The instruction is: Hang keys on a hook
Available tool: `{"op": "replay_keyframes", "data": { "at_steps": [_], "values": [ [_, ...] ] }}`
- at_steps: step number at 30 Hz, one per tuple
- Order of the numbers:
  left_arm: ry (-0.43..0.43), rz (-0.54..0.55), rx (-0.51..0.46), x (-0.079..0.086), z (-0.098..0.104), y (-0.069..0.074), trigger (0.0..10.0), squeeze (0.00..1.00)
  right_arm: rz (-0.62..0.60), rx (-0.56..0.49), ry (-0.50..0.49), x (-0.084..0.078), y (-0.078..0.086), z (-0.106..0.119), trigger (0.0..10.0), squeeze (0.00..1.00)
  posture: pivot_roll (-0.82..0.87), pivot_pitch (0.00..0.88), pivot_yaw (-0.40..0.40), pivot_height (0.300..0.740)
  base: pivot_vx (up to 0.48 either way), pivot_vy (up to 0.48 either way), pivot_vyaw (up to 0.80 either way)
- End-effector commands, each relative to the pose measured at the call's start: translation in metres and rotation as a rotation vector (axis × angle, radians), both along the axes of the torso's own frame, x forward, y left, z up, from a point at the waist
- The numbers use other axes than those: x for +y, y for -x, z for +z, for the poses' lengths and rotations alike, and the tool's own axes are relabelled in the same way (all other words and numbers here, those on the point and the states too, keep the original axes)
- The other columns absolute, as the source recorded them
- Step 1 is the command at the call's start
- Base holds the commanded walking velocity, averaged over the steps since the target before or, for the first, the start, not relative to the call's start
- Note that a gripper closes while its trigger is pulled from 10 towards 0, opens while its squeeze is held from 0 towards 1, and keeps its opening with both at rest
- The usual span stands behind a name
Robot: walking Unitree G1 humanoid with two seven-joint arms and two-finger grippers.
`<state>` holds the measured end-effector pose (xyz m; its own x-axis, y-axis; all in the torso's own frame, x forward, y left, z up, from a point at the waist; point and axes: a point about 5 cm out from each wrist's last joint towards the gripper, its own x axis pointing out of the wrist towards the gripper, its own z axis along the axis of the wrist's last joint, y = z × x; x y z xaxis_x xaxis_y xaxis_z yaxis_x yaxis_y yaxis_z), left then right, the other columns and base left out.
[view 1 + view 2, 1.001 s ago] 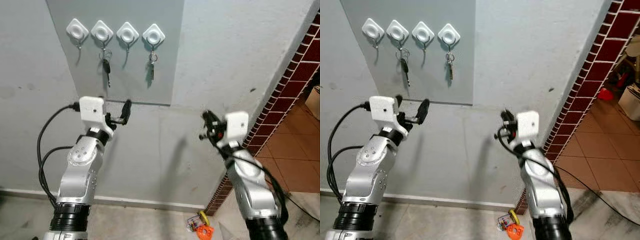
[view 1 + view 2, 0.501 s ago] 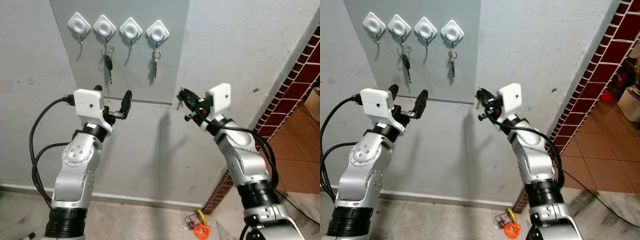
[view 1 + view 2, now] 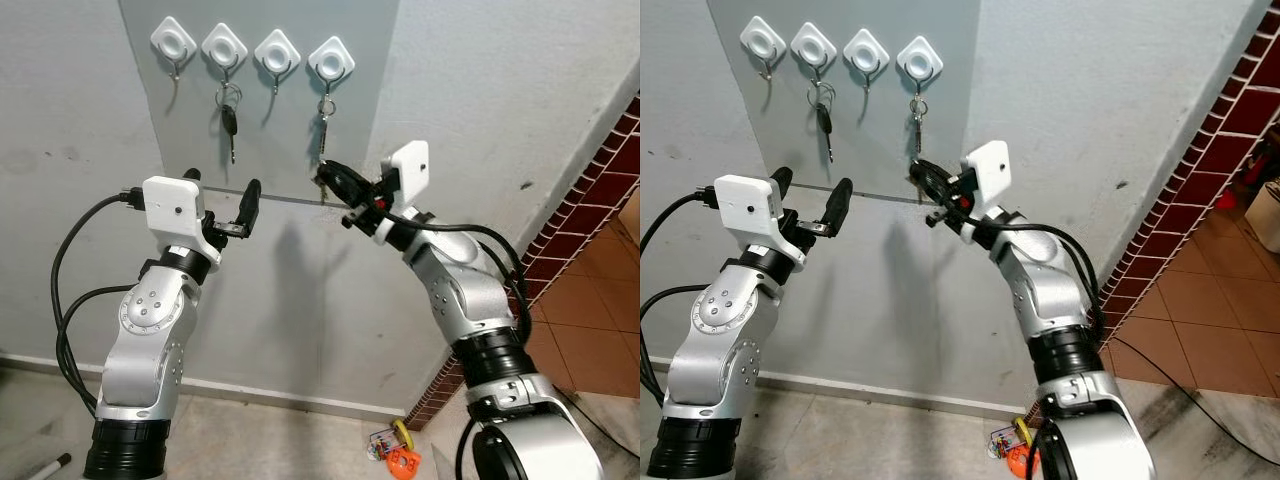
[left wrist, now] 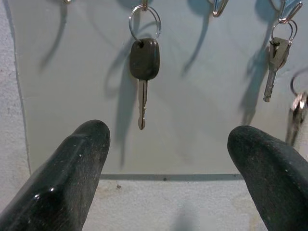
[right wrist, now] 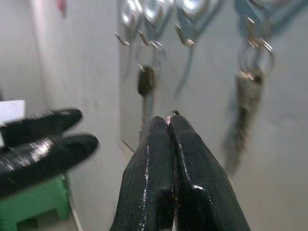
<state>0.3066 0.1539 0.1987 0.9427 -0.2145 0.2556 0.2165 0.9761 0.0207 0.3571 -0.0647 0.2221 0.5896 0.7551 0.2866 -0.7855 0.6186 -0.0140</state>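
Panel: a grey wall panel (image 3: pixel 290 130) carries four white hooks (image 3: pixel 251 47) in a row along its top edge.
Hung keys: a black-headed key (image 3: pixel 230 123) hangs from the second hook from the left; a silver key (image 3: pixel 323 130) hangs from the rightmost hook.
Right gripper (image 3: pixel 328 176): raised near the panel's lower edge, below the silver key, fingers pressed together on a key ring (image 5: pixel 172 114).
Left gripper (image 3: pixel 222 188): held at the panel's lower edge, fingers spread apart, holding nothing.
Floor: small orange and yellow items (image 3: pixel 398 448) lie by the brick wall (image 3: pixel 590 190).
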Motion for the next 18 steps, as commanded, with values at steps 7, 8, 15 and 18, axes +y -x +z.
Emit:
{"op": "replay_keyframes", "data": {
  "at_steps": [7,8,15,18],
  "values": [
    [-0.048,-0.033,-0.04,-0.007,0.01,0.003,10.0,0.0,0.063,-0.029,-0.082,0.015,-0.007,0.027,10.0,0.0,0.09,0.0,-0.063,0.74,0.0,0.0,0.0],
    [-0.048,-0.033,-0.04,-0.007,0.01,0.003,10.0,0.0,0.063,-0.029,-0.082,0.015,-0.007,0.027,10.0,0.0,0.09,0.0,-0.063,0.74,0.0,0.0,0.0],
    [-0.057,-0.052,-0.049,-0.012,0.013,0.006,10.0,0.0,0.091,-0.028,-0.093,0.024,-0.015,0.037,10.0,0.0,0.09,0.0,-0.064,0.74,0.0,0.0,0.0],
    [-0.06,-0.05,-0.049,-0.011,0.013,0.007,10.0,0.0,0.098,-0.02,-0.091,0.027,-0.018,0.039,10.0,0.0,0.09,0.0,-0.064,0.74,0.0,0.0,0.0]
  ]
}}
